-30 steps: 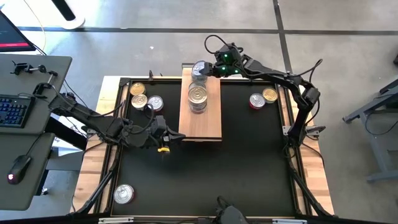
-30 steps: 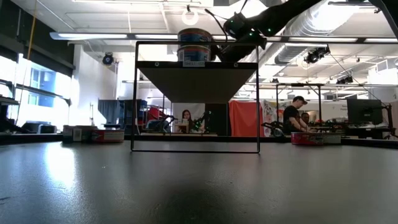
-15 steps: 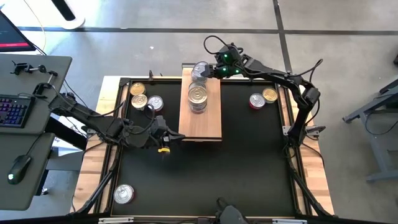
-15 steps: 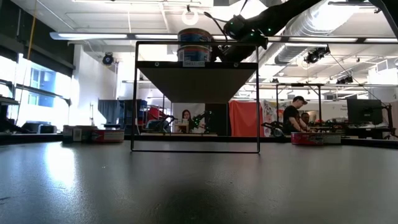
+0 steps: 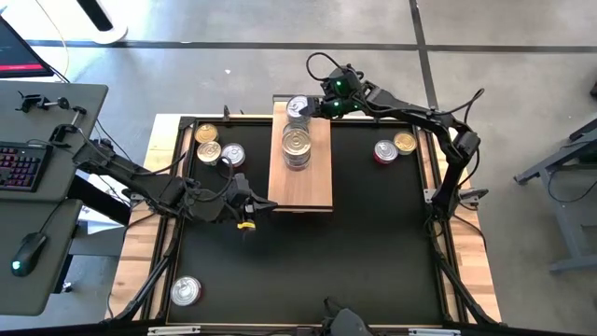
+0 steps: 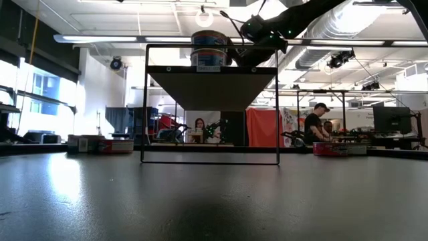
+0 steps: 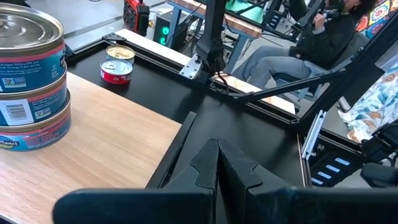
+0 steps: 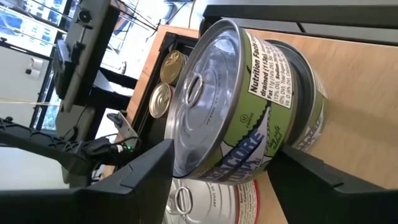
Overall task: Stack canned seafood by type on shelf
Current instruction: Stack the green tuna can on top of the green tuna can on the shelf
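Left end effector (image 5: pixel 250 207) is held shut above the work surface, beside the shelf's (image 5: pixel 312 182) near corner. The shelf runs lengthwise front to back. Right end effector (image 5: pixel 308 107) grips the upright top can (image 5: pixel 298 105) at the far end.

A black mat (image 5: pixel 308 252) covers the work surface, framed by pale wooden edges (image 5: pixel 160 149).

Beside the mat, well clear of its edge, a grey desk (image 5: pixel 37 187) carries a keyboard (image 5: pixel 19 166) and a mouse (image 5: pixel 30 248). Beyond the mat in the low view, a person in a dark cap (image 6: pixel 314 122) stands near a red partition (image 6: pixel 262 127); another person (image 6: pixel 199 126) sits farther back.
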